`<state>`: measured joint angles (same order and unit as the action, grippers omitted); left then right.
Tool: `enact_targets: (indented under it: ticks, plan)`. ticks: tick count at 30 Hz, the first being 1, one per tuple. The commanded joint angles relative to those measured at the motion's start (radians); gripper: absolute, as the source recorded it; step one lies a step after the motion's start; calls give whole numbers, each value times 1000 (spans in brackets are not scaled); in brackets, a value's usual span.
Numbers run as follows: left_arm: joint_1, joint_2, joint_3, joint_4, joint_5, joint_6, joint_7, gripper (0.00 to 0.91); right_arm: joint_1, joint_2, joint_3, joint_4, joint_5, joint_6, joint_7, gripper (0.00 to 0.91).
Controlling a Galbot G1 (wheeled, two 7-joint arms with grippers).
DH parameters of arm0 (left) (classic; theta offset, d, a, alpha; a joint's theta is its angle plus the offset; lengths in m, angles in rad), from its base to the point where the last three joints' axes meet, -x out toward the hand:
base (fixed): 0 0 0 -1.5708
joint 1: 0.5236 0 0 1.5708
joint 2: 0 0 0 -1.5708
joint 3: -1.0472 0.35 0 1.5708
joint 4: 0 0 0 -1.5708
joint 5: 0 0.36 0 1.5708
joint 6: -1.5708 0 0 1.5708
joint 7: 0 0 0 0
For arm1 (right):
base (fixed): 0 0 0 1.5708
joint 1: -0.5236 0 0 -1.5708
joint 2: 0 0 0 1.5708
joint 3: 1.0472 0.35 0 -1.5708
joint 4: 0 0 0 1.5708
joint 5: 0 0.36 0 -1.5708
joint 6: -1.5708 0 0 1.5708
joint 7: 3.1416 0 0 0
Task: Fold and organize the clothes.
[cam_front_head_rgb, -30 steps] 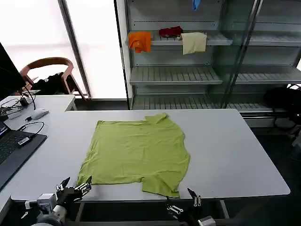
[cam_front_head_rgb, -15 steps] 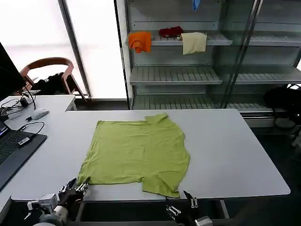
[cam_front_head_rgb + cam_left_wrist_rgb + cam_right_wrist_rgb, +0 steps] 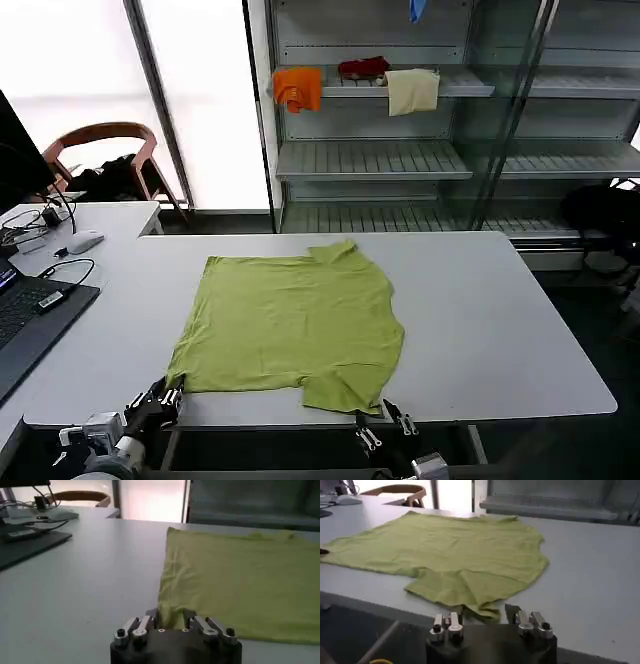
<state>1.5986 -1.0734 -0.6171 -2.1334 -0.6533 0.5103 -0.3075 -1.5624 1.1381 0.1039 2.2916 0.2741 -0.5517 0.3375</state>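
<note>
The lime yellow-green T-shirt [image 3: 290, 320] lies spread flat on the white table [image 3: 480, 320], plain side up, with one sleeve at the far edge and one at the near edge. My left gripper [image 3: 165, 397] is open at the table's front edge. The shirt's near left corner [image 3: 172, 611] sits between its fingers [image 3: 189, 617]. My right gripper [image 3: 385, 415] is also open at the front edge. The near sleeve's tip [image 3: 487, 611] reaches into the gap between its fingers [image 3: 511, 611].
A laptop [image 3: 20, 320], cables and a mouse [image 3: 82, 240] lie at the left end of the table, with a chair [image 3: 105, 135] behind. On a shelf behind the table hang an orange cloth [image 3: 297, 88], a dark red cloth [image 3: 362, 67] and a cream cloth [image 3: 412, 90].
Both grippers have shifted slightly at the table's front edge, the left at the shirt's corner and the right at the sleeve tip. The left fingers have drawn closer together.
</note>
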Motion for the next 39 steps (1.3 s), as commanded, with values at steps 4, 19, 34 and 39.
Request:
enact_targets:
  ticks: [4,19,34,39]
  plan:
    - [1,0,2,4,7,-5,3,393,7,0,-2,-3,2,-1,2,695]
    - [4,1,2,12,37,-30,15,383,12,-3,-9,24,6,-4,15,595]
    - [3,4,4,19,43,-34,24,10,49,15,-22,-57,38,-17,11,0]
    - [4,4,8,20,48,-39,38,10,49,17,-21,-52,39,-17,12,0]
